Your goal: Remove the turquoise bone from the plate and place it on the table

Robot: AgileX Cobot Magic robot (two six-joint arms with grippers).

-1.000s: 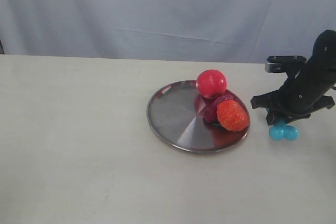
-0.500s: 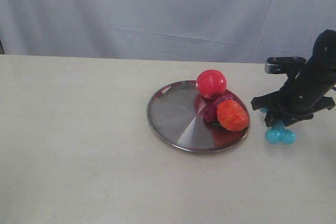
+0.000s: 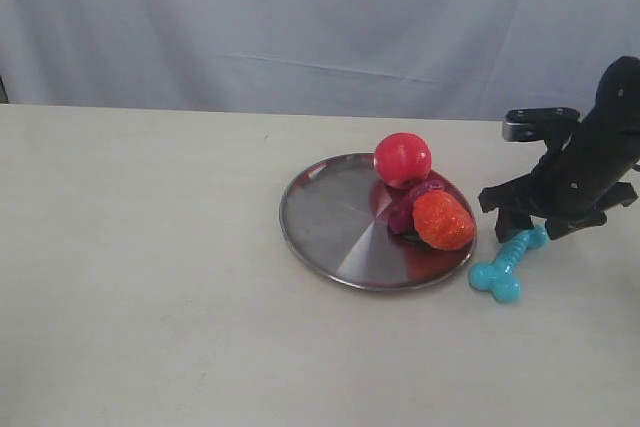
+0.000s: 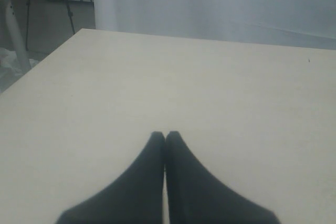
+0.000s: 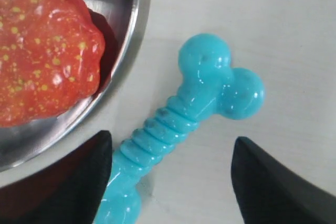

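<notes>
The turquoise bone (image 3: pixel 505 265) lies flat on the table (image 3: pixel 150 277), just right of the steel plate (image 3: pixel 330 217) and off its rim. In the right wrist view the turquoise bone (image 5: pixel 194 114) stretches diagonally across the tabletop (image 5: pixel 294 35) beside the plate's rim (image 5: pixel 131 51). My right gripper (image 3: pixel 532 232) hovers over the bone's far end, open, its dark fingers (image 5: pixel 268 182) spread wide and one of them next to the ribbed shaft. My left gripper (image 4: pixel 165 136) is shut over bare table, outside the exterior view.
On the plate sit a red ball (image 3: pixel 402 159), a red strawberry toy (image 3: pixel 442 220) and a dark purple toy (image 3: pixel 412 199) between them. A grey cloth backdrop (image 3: pixel 300 17) hangs behind the table. The table's edge (image 4: pixel 47 59) shows in the left wrist view.
The bone has left my right gripper's hold, tipped over and now lies flat on the table, pointing toward the plate. The gripper has opened.
</notes>
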